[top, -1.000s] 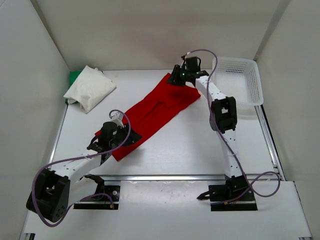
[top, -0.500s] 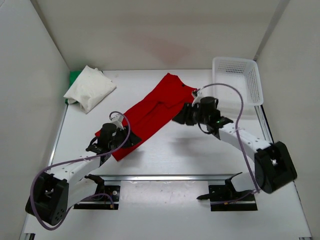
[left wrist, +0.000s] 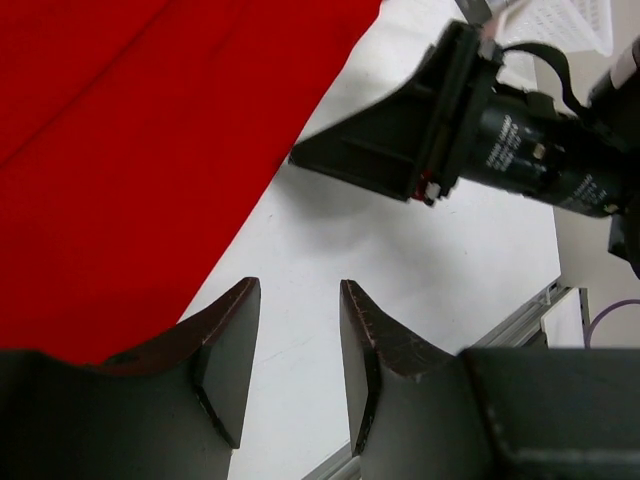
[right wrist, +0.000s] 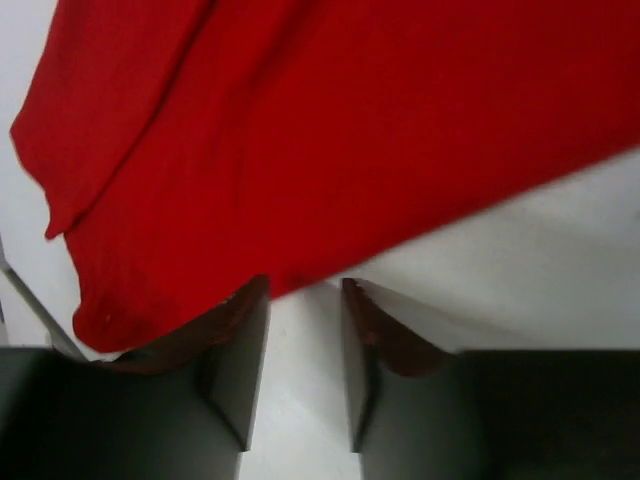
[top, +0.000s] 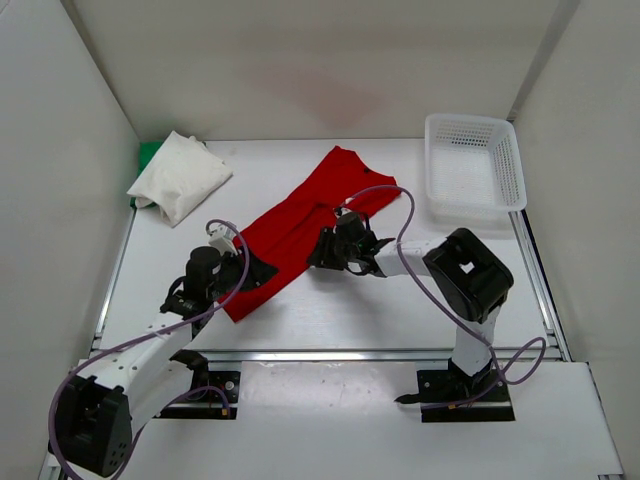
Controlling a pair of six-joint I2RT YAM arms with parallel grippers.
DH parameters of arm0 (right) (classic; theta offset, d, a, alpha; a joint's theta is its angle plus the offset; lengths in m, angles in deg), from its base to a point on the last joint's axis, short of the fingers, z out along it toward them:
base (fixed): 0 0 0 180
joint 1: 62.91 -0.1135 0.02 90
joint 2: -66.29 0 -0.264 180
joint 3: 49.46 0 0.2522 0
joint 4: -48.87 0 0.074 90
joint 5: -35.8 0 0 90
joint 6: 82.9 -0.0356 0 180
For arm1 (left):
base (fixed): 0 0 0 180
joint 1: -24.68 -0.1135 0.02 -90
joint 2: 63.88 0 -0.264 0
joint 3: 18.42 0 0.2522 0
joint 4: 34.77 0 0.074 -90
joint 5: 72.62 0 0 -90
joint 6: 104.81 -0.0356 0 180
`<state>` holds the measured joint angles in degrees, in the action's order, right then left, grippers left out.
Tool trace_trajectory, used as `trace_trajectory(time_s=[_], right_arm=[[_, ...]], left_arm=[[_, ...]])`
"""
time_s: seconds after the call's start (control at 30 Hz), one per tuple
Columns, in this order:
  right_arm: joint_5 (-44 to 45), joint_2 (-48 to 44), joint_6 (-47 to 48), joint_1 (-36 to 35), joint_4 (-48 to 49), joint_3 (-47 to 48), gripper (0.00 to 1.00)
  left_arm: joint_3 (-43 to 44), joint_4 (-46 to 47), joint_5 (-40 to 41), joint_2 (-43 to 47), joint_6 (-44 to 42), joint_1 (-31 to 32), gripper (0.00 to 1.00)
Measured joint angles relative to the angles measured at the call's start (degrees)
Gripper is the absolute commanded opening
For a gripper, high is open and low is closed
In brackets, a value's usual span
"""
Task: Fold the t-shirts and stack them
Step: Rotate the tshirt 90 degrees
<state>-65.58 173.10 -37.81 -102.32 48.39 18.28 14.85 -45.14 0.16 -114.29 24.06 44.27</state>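
Red shirt [top: 300, 225] is laid as a long diagonal strip on the table [top: 340, 310]. White shirt [top: 182, 175] is seen bundled at the far left corner, on top of the green shirt [top: 148, 153], of which only an edge is shown. Left gripper [top: 258, 272] is held at the strip's near end, jaws narrowly parted, nothing gripped. Right gripper [top: 322, 252] is held at the strip's near long edge, narrowly parted, empty. Basket [top: 518, 165] is set far right, well apart.

table [top: 340, 310] open front, red t-shirt [top: 295, 225] across centre
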Motion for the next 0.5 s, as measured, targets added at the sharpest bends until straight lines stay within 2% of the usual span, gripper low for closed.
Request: trace_trajectory(time_s=[0.07, 0.17, 0.2, 0.23, 0.37, 0.5], right_arm=[[0.26, 2.16, -1.29, -0.17, 0.35, 2.08, 0.21], [0.42, 5.18, -2.95, -0.39, 0.63, 5.03, 0.13], [0.42, 5.66, -3.19, -0.39, 0.76, 5.49, 0.03], [0.24, 6.03, -3.37, -0.35, 0.87, 5.75, 0.00], [-1.33, 6.14, -4.31, 0.94, 1.40, 5.14, 0.00], [-3.80, -1.09, -3.45, 5.99, 2.45, -4.74, 0.00]], left_arm=[[0.00, -0.02, -0.13, -0.22, -0.07, 0.00, 0.48], [0.00, -0.04, -0.33, -0.85, -0.15, 0.00, 0.48], [0.00, -0.02, -0.35, -1.01, -0.20, -0.04, 0.48], [0.00, -0.02, -0.35, -1.11, -0.22, -0.04, 0.48], [0.00, -0.04, -0.35, -2.03, -0.52, -0.02, 0.48], [0.04, -0.02, 0.24, -3.67, -0.94, 1.31, 0.49]])
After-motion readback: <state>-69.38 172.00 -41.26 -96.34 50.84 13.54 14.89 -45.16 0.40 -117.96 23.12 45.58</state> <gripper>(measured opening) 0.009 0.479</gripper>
